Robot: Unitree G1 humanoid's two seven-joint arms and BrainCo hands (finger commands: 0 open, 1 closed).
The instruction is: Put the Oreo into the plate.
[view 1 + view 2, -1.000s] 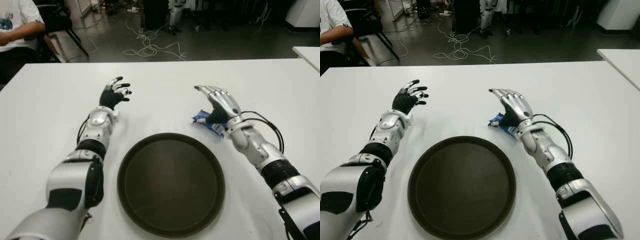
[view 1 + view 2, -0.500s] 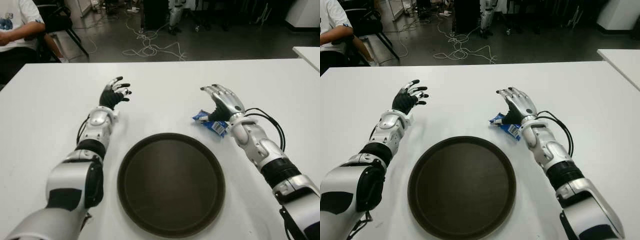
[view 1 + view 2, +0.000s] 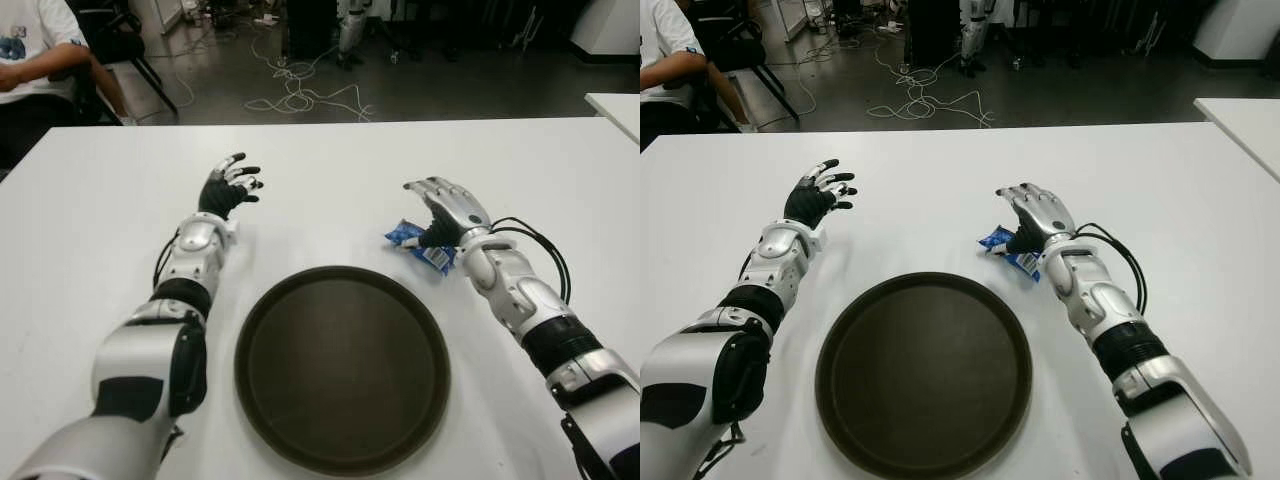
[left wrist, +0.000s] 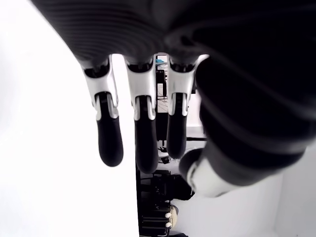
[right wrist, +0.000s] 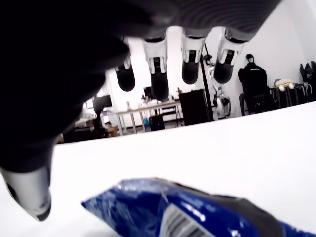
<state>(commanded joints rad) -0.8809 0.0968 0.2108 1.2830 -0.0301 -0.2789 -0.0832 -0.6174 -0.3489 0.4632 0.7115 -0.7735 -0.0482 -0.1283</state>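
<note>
A blue Oreo packet (image 3: 418, 245) lies flat on the white table (image 3: 330, 190), just beyond the right rim of a round dark plate (image 3: 342, 365). My right hand (image 3: 446, 205) hovers over the packet with its fingers spread and holds nothing. In the right wrist view the packet (image 5: 187, 212) lies under the palm, and the fingers (image 5: 157, 74) are extended above it without touching. My left hand (image 3: 229, 185) shows open beyond the plate's left side, with nothing in it.
A seated person (image 3: 35, 55) is at the table's far left corner. Loose cables (image 3: 300, 95) lie on the floor beyond the table's far edge. A second white table's corner (image 3: 615, 105) shows at the right.
My right hand has lowered and drawn back slightly towards the Oreo packet, fingers still spread. The packet, the plate and my left hand have not moved.
</note>
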